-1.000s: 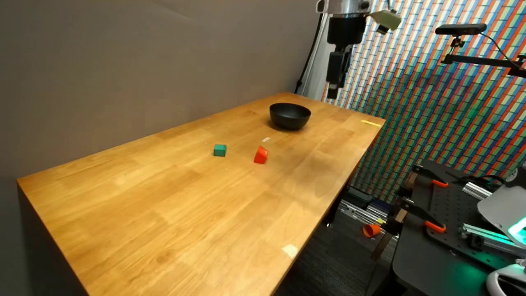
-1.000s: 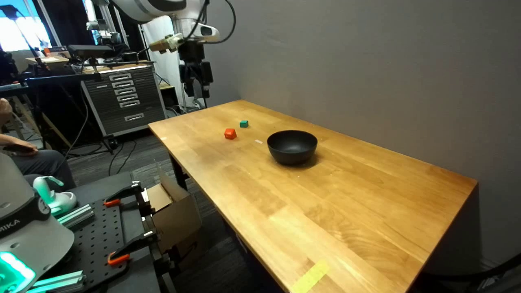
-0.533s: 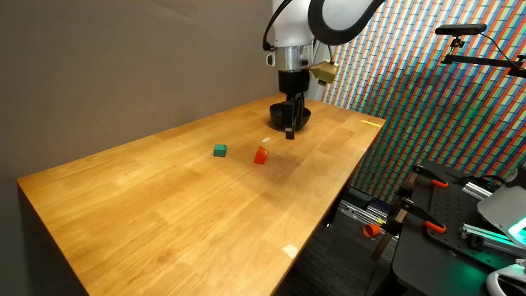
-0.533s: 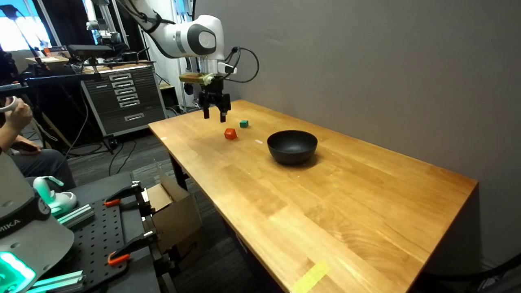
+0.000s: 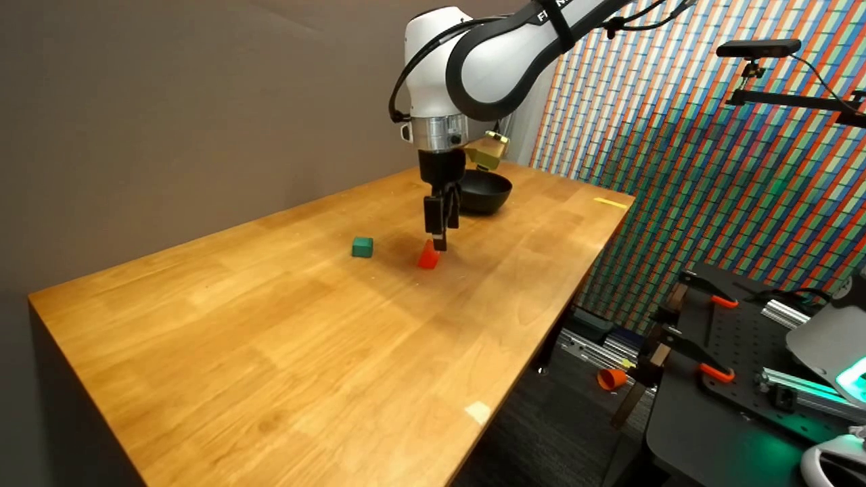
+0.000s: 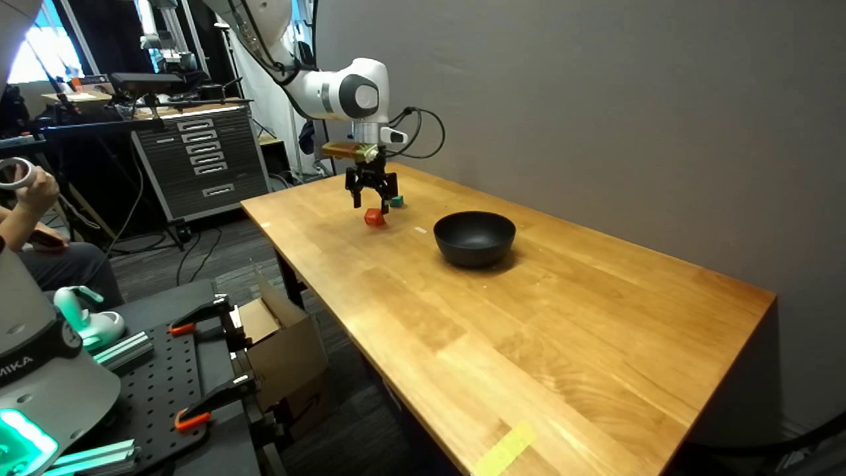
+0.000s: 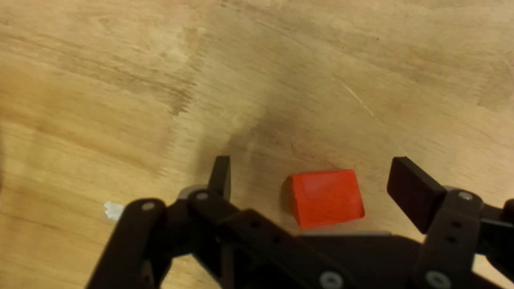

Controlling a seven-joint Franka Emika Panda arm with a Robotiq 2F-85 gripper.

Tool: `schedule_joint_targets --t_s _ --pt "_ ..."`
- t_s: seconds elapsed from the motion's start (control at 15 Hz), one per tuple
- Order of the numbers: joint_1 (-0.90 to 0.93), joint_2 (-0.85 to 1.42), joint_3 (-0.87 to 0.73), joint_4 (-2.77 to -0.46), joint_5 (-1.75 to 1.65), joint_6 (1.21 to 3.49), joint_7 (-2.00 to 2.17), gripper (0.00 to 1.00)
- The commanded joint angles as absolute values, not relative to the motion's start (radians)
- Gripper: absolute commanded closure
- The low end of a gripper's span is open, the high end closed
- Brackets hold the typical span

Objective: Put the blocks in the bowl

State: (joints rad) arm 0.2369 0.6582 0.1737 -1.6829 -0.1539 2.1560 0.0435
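The red block [image 5: 427, 258] rests on the wooden table, and it also shows in an exterior view [image 6: 374, 218] and in the wrist view [image 7: 329, 199]. My gripper [image 6: 371, 206] is open and empty just above it. In the wrist view the red block lies between the spread fingers [image 7: 415, 192], with a gap on each side. The green block [image 5: 362, 248] sits on the table a short way off, partly hidden by a finger in an exterior view [image 6: 397, 201]. The black bowl [image 6: 474, 248] stands upright; in an exterior view the gripper partly covers it [image 5: 488, 197].
The wooden table [image 5: 270, 352] runs along a grey wall [image 6: 595, 132] behind the blocks and bowl. Yellow tape [image 6: 503, 451] marks one end of the table. A black cart [image 5: 731, 419] with clamps stands beside the table.
My gripper has come down from high above the table and moved over to the red block, staying open. The blocks and the bowl have not moved.
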Motion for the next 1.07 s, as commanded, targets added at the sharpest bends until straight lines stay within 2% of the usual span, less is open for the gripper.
schedule_joint_targets --t_s 0.0,0.53,0.6,0.73,1.0 --pt "0.243 0.715 0.164 -1.588 -0.136 2.146 -0.003 0.0" --pt "0.241 0.752 0.175 -1.576 -0.077 2.16 0.001 0.0" --pt "0.247 0.749 0.17 -1.586 -0.079 2.181 0.016 0.21" --pt "0.259 0.747 0.16 -1.594 -0.09 2.215 0.035 0.32" --pt "0.273 0.724 0.147 -1.618 -0.097 2.26 0.07 0.65"
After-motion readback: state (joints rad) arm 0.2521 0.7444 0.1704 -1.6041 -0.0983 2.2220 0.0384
